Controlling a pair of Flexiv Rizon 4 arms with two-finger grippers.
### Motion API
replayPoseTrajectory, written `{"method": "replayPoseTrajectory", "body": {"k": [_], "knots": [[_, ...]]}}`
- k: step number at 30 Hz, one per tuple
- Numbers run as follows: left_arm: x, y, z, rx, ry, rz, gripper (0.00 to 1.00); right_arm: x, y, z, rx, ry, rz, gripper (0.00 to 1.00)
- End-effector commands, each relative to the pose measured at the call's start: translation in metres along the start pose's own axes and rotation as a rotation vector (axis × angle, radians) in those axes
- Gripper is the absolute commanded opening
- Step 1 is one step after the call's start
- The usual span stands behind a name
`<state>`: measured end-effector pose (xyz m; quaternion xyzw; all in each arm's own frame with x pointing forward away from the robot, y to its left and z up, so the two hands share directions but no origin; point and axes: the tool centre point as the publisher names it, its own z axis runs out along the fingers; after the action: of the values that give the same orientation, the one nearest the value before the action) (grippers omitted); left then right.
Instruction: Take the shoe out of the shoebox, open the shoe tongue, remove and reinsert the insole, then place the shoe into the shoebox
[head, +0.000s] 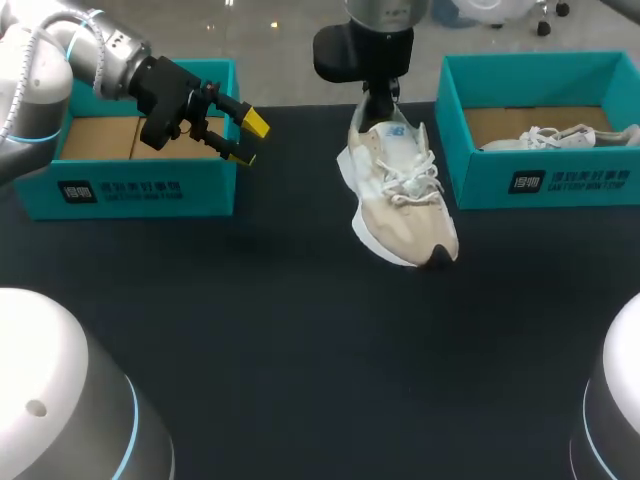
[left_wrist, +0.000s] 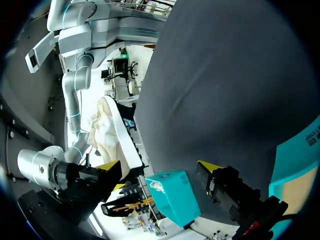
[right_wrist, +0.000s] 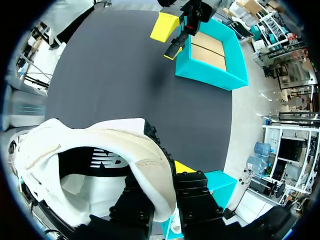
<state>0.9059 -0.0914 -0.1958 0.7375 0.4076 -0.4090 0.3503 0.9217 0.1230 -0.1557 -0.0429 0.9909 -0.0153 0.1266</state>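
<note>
1) Clamping right gripper (head: 378, 100) on heel collar of the shoe (head: 405, 195); holding left gripper (head: 248, 140), fingers apart, left of the shoe; probably worth lowering sole flat before spreading tongue.

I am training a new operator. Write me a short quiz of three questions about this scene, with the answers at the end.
1. True or false: the right claw holds the beige shoe by its heel.
2. Fill in: the left claw, near the left shoebox, is ____ (open or shut).
3. The white shoe lies in: A) the left shoebox, B) the right shoebox, C) neither.

Key: 1 true; 2 open; 3 B.
</note>
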Motion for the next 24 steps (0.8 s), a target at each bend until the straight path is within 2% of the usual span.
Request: {"method": "replayPoseTrajectory", "body": {"k": [1, 5, 6, 10, 14, 24], "knots": [[0.0, 0.0, 0.0, 0.001, 0.002, 0.001, 1.0, -0.017, -0.033, 0.009, 0.005, -0.016, -0.037, 0.0], [0.0, 0.0, 0.0, 0.001, 0.002, 0.001, 1.0, -0.037, -0.061, 0.009, 0.021, -0.044, -0.039, 0.0], [0.0, 0.0, 0.0, 0.001, 0.002, 0.001, 1.0, -0.041, -0.067, 0.009, -0.006, -0.041, -0.03, 0.0], [0.0, 0.0, 0.0, 0.001, 0.002, 0.001, 1.0, -0.054, -0.092, 0.01, 0.015, -0.043, -0.047, 0.0], [0.0, 0.0, 0.0, 0.001, 0.002, 0.001, 1.0, -0.067, -0.121, 0.017, -0.012, -0.014, 0.002, 0.0], [0.0, 0.0, 0.0, 0.001, 0.002, 0.001, 1.0, -0.067, -0.121, 0.017, -0.012, -0.014, 0.002, 0.0]]}}
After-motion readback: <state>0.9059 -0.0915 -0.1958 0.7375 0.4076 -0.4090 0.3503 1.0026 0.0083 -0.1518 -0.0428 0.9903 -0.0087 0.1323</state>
